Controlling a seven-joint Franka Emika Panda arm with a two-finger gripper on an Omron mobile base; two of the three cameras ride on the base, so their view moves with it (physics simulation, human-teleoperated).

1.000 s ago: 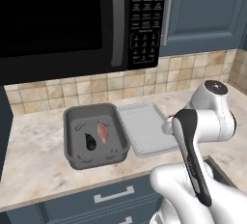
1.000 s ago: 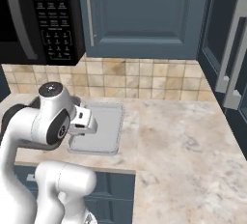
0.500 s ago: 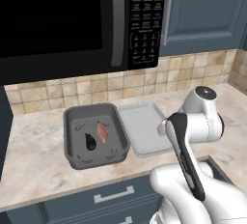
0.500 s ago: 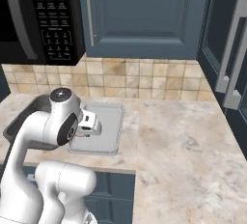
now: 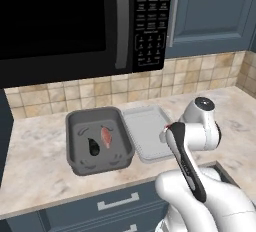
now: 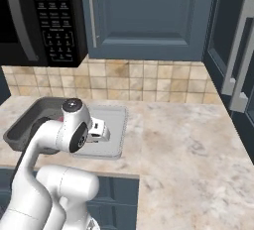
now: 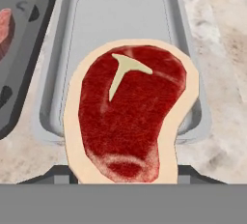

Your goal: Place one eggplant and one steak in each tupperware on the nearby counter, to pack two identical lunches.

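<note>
**Inspector:** Starting with the largest item, what is the counter [image 5: 40, 151] carrying?

**Assistant:** Two tupperware. The dark grey tub [image 5: 97, 141] is sitting at nine o'clock of the pale grey tray [image 5: 147, 133], their rims just beside each other. The tub is already holding an eggplant [image 5: 93, 147] and a steak [image 5: 106, 136]. The tray's floor is bare.

**Inspector:** And the gripper [image 7: 123, 177]?

**Assistant:** It is clamping a second steak [image 7: 128, 121], held over the tray's near rim, toward six o'clock in the hand view.

**Inspector:** Advice for this step?

**Assistant:** In my judgement, the steak is overhanging the near wall. It should be carried toward twelve o'clock until it is centred over the tray floor, lowered, then released, so it is not catching the rim.
</note>
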